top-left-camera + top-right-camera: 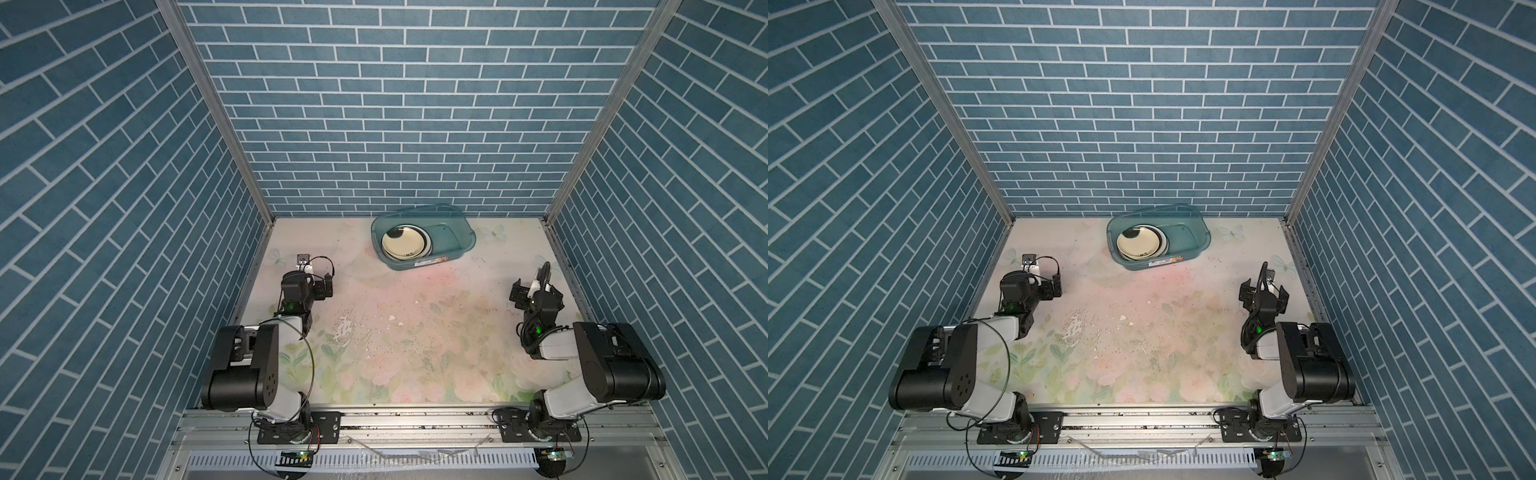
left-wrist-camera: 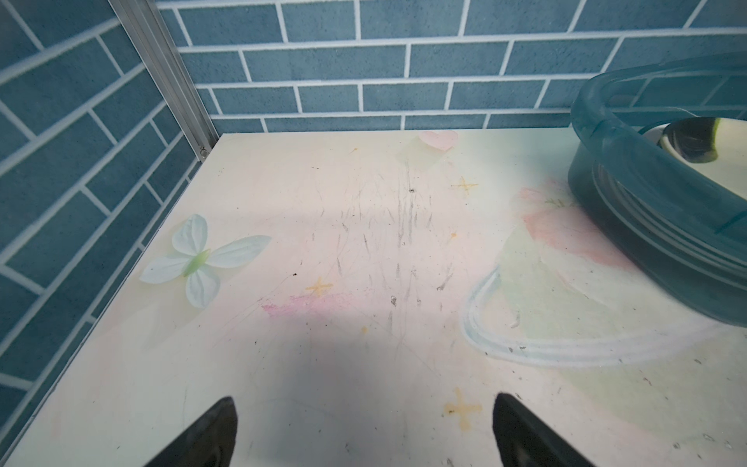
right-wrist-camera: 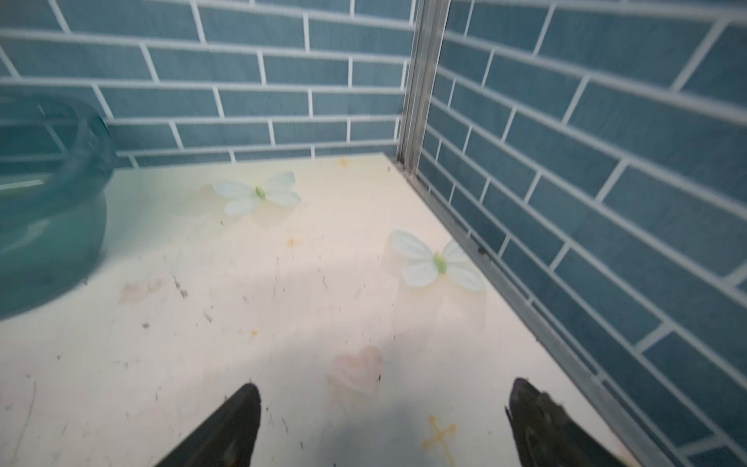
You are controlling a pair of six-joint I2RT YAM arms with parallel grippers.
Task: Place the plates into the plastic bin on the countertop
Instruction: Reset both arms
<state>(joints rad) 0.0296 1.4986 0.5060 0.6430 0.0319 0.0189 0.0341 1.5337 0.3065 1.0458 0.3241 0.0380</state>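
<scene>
Left gripper [image 2: 364, 408], right gripper [image 3: 382, 398]: fingers [image 2: 210, 436] spread, empty. Plates [image 1: 401, 246] lie in plastic bin [image 1: 451, 239], well beyond them; task likely finished, so park arms clear.

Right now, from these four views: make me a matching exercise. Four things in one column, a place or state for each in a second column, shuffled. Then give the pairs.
Column A
1. translucent teal rectangular plastic bin
2. stack of round pale plates
3. black left gripper
4. pale floral-printed countertop

Column B
a. scuffed and chipped in the middle
b. jaws apart, holding nothing
c. standing near the blue tiled back wall
d. lying inside the bin, at its end on the robot's left

Pairs: 1-c; 2-d; 3-b; 4-a
</scene>
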